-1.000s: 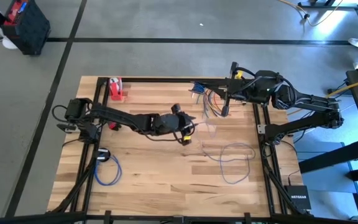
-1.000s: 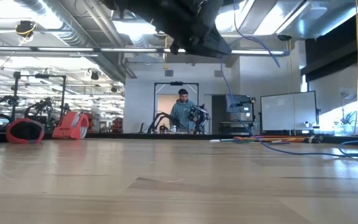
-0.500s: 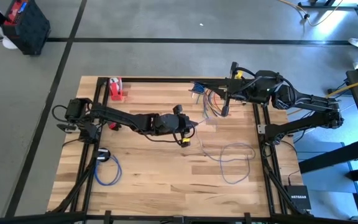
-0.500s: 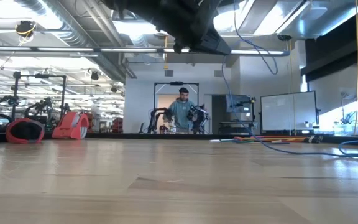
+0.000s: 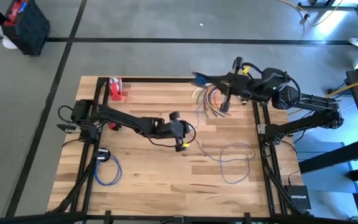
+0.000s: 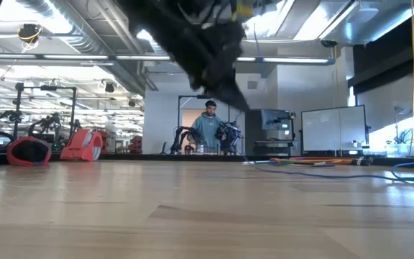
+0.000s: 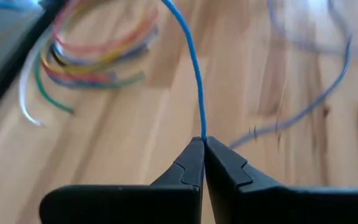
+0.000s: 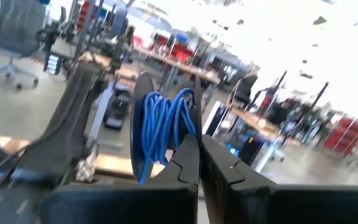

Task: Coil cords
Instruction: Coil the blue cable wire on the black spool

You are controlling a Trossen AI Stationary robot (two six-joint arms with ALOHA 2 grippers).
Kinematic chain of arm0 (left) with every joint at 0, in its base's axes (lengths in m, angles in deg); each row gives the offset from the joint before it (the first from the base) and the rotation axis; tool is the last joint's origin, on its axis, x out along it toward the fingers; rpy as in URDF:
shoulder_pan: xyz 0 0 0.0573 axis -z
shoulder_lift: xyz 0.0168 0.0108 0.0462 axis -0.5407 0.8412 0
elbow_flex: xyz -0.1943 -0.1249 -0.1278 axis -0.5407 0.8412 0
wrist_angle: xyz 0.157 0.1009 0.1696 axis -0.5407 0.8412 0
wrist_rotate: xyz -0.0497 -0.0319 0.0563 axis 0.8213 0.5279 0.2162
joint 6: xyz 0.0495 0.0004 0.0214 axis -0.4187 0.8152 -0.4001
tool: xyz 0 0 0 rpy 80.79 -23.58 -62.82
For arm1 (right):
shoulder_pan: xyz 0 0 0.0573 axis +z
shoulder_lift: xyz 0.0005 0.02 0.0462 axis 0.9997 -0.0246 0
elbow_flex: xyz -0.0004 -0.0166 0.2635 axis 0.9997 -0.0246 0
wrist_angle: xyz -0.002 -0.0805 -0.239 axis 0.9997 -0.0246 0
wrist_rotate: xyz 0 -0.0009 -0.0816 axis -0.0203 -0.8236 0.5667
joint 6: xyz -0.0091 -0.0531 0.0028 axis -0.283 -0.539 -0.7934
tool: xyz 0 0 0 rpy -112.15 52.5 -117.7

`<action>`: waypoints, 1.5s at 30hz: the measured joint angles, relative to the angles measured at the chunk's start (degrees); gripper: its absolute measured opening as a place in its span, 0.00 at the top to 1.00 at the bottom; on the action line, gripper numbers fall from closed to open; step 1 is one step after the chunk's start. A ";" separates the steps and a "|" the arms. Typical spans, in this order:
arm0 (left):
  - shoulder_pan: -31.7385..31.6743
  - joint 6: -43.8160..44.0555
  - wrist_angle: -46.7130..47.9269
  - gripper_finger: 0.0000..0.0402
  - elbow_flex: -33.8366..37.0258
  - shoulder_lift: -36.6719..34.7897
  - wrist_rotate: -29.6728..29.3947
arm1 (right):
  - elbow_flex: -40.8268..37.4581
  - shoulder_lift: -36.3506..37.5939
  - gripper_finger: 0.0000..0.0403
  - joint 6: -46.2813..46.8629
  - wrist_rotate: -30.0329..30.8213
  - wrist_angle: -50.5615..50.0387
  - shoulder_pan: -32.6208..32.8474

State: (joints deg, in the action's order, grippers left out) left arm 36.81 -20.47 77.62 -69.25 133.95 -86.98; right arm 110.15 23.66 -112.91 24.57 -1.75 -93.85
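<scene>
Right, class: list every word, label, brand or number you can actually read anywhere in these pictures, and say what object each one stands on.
"NETGEAR": on the small black box by the table's frame, beside the right arm's base, high view.
Nothing else is readable: the red stand at the table's far edge and the room behind in the low and right wrist views show no legible text.

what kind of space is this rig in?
Looks like a robotics lab or workshop, open-plan. The wooden table stands on a concrete floor with dark tape lines; the low view shows exposed ceiling ducts, other robot arm rigs and a person at a bench behind it.
</scene>
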 joint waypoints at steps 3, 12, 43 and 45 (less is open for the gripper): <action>0.00 0.63 1.36 0.99 0.00 2.63 0.01 | 0.00 0.27 0.99 -4.98 0.03 3.78 0.00; -0.11 3.62 6.55 0.98 -0.03 8.10 -0.14 | -0.02 1.21 0.99 -6.35 0.08 6.52 0.00; 3.37 9.44 26.44 0.61 -1.60 -2.66 0.04 | 2.97 1.82 0.99 -6.00 4.00 0.10 0.00; 4.06 9.51 27.93 0.61 -1.62 -4.09 0.04 | 2.97 1.82 0.99 -6.00 4.03 -0.16 0.00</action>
State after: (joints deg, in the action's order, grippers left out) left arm 40.86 -10.96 105.55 -70.87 129.85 -86.93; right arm 113.12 25.48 -118.90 28.60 -1.91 -93.85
